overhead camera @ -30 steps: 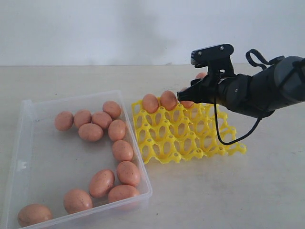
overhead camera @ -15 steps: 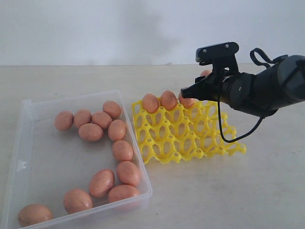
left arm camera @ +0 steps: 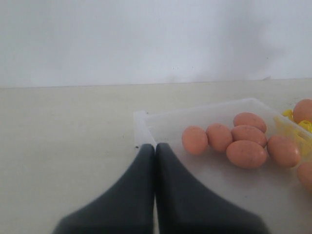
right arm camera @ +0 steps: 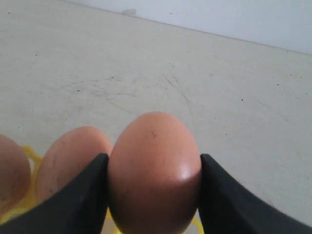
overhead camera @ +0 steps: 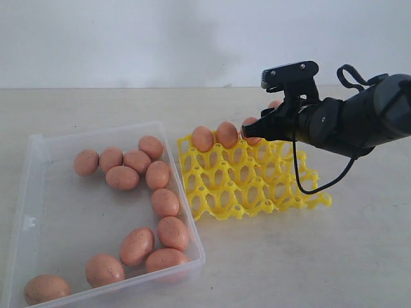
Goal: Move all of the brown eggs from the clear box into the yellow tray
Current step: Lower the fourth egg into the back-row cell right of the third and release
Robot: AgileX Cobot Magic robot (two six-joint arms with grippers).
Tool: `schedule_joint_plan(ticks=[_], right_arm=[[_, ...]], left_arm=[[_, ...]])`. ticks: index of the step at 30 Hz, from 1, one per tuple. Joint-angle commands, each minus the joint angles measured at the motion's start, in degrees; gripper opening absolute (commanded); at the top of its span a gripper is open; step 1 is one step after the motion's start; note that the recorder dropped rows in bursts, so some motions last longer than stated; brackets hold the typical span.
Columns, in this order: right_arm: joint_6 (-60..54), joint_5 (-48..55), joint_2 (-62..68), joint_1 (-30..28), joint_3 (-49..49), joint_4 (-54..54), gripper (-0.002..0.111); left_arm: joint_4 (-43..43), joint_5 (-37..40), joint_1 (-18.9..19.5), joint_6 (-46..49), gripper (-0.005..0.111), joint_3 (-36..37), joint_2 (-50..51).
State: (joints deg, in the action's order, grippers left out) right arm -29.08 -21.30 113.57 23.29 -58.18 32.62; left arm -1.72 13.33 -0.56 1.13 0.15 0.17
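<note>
Exterior view, upper right: finds the right gripper (overhead camera: 248, 130) barely shifted from a second ago, a slight rise then a settling back, pinching one brown egg (overhead camera: 250, 121) over the top row of the yellow tray (overhead camera: 257, 186), just right of three seated eggs (overhead camera: 202, 138). Confirms in the right wrist view that brown egg (right arm camera: 153, 170) clamped between both jaws, unreleased; judges seating in the fourth cup pending, no new delivery yet. Counts twelve brown eggs (overhead camera: 165, 202) left in the clear box (overhead camera: 64, 224) at lower left; records the left gripper (left arm camera: 155, 146) pressed together, empty, by the box corner.
</note>
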Motion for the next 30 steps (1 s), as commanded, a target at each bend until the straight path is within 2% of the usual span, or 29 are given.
schedule_joint_plan(ticks=[1, 16, 17, 21, 23, 30], right_arm=[[-0.17, 0.28, -0.13, -0.44, -0.27, -0.18, 0.000], [-1.17, 0.60, -0.13, -0.44, -0.27, -0.18, 0.000], [-1.43, 0.60, -0.13, -0.44, -0.27, -0.18, 0.002], [-1.43, 0.68, -0.13, -0.44, -0.27, -0.18, 0.029], [-1.43, 0.57, -0.13, -0.44, -0.27, -0.41, 0.037], [-1.67, 0.97, -0.13, -0.44, -0.27, -0.89, 0.038]], left_arm=[[-0.31, -0.08, -0.31, 0.03, -0.004, -0.15, -0.17], [-0.31, -0.08, -0.31, 0.03, -0.004, -0.15, -0.17], [-0.31, -0.08, -0.31, 0.03, -0.004, -0.15, -0.17], [-0.31, -0.08, -0.31, 0.03, -0.004, -0.15, -0.17], [-0.31, -0.08, -0.31, 0.03, -0.004, -0.15, -0.17], [-0.31, -0.08, -0.31, 0.03, -0.004, -0.15, -0.17]])
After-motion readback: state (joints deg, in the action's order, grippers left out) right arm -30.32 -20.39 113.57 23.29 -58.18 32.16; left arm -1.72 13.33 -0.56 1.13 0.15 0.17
